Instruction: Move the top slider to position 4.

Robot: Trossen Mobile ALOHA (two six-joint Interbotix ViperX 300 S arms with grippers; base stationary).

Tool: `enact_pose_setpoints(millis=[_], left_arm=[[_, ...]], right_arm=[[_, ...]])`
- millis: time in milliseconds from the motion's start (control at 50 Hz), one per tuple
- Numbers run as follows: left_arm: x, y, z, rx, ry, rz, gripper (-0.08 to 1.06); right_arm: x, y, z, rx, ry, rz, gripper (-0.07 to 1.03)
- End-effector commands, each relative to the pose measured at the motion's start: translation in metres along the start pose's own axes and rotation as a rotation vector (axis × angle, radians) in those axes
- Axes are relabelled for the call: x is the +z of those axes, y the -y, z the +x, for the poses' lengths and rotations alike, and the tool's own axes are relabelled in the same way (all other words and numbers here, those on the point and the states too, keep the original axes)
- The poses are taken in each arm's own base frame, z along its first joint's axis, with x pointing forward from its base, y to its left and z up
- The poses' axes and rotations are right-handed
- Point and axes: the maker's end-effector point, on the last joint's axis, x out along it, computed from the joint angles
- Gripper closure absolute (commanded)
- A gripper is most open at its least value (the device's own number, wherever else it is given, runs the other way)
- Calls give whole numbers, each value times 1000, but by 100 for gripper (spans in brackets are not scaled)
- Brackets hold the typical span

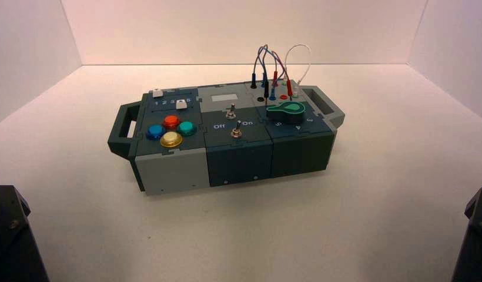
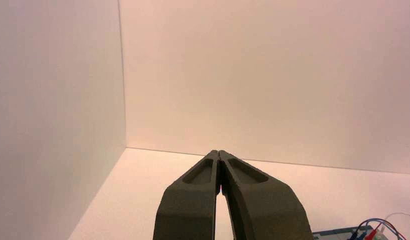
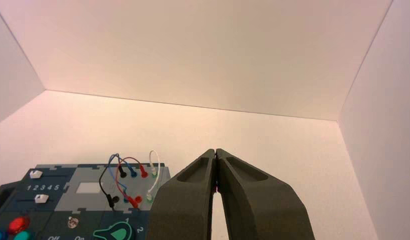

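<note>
A dark teal and grey box with slotted panels sits on a pale tabletop, turned slightly, its near face towards the arms. The tabletop spreads in front of the box and out to both sides, with pale walls beyond its far edge.

The top slider, a small white squarish plastic knob, is near the box's far left corner, at the 1 end of its dark track. Position 4, a small white printed numeral, belongs to the straight row running 1 to 5, between that track and the lower one. The lower slider, a matching white knob, sits just nearer the arms (round red, blue, green and yellow buttons come nearer still).

The left gripper, dark and tapered, is parked at the near left, well apart from the box, its fingers together, holding nothing. The right gripper, also dark and tapered, is parked at the near right, likewise closed on nothing and clear of the box's edges.
</note>
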Motion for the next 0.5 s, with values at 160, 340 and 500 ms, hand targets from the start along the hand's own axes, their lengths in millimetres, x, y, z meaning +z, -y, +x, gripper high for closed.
enact_pose_setpoints(millis=[160,340,500], left_arm=[[5,0,1,3,6,-2,101],[5,0,1,1,5,-2,101],[-1,0,9,7,-37,-2,101]], right_arm=[[7,0,1,-1,9,2,99],[7,0,1,0,9,5,99],[6,-1,1,6,5,14,99]])
